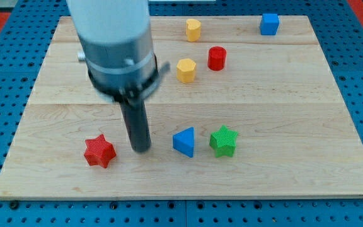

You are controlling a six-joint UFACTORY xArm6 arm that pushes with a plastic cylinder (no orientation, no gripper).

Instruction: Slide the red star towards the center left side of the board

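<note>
The red star (99,151) lies on the wooden board (282,107) near the view's lower left. My tip (140,149) rests on the board just to the right of the red star, with a small gap between them. The rod rises from the tip into the big grey arm body at the view's top left. A blue triangular block (184,141) lies to the right of my tip, and a green star (223,140) lies right of that.
A yellow hexagonal block (186,70) and a red cylinder (217,58) sit above the middle. Another yellow block (193,29) is at the top centre and a blue cube (269,24) at the top right. Blue pegboard surrounds the board.
</note>
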